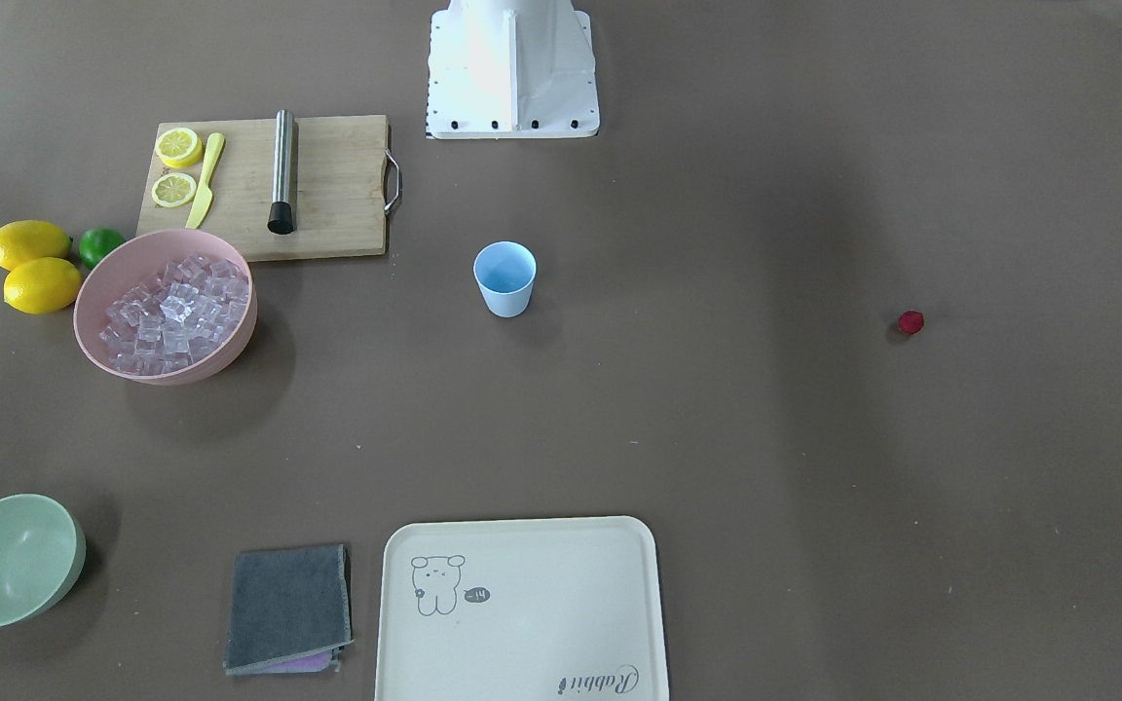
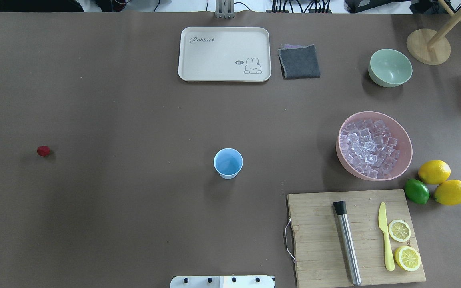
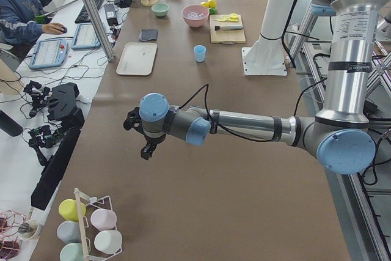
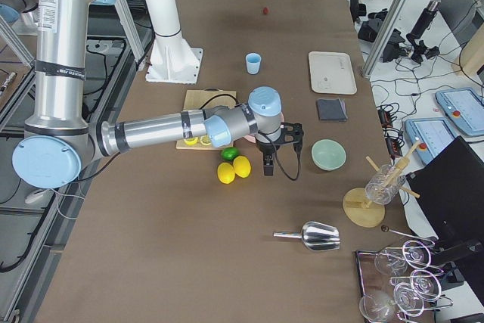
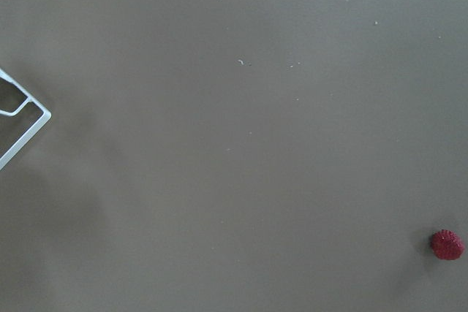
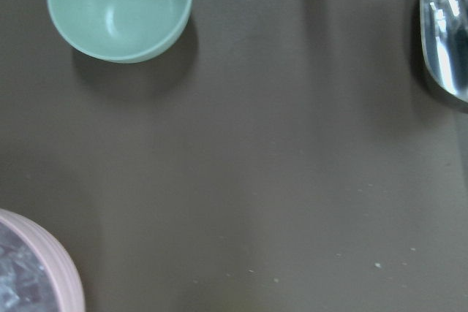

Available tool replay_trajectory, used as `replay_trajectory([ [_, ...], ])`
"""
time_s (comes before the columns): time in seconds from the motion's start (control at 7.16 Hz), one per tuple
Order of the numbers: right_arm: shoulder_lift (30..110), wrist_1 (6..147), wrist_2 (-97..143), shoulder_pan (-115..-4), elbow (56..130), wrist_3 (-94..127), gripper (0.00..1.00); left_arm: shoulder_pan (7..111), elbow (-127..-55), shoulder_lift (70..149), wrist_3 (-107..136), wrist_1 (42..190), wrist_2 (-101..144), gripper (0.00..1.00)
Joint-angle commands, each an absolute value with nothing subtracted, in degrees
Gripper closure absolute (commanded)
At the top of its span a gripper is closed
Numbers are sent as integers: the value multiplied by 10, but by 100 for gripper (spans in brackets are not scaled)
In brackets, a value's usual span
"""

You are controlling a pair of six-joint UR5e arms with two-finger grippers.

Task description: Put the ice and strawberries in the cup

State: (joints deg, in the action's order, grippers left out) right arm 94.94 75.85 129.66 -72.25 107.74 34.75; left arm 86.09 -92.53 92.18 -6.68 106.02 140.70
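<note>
The light blue cup [image 2: 228, 163] stands upright in the middle of the table, also in the front view [image 1: 504, 277]. The ice [image 2: 368, 148] is heaped in the pink bowl [image 2: 405, 138] to the cup's right. One red strawberry [image 2: 43, 151] lies alone far to the left, and shows low right in the left wrist view [image 5: 446, 245]. My left gripper [image 3: 139, 142] hangs above bare table beyond the strawberry. My right gripper [image 4: 276, 160] hangs to the right of the pink bowl and the pale green bowl. Both are open.
A cutting board [image 2: 318, 224] with a metal muddler, yellow knife and lemon halves lies at front right, with lemons and a lime [image 2: 416, 191] beside it. A pale green bowl [image 2: 390, 67], grey cloth [image 2: 299, 61] and cream tray [image 2: 224, 54] sit at the far side. A metal scoop [image 4: 318, 236] lies further right.
</note>
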Motion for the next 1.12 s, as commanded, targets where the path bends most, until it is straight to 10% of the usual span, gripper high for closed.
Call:
replay_trajectory([
  [0.0,883,753,1240,-609,1091,542,1,853,-923,922,-66,1070,1407,2],
  [0.98,851,751,1149,-464,1098,701,16,853,-925,923,-66,1071,1410,2],
])
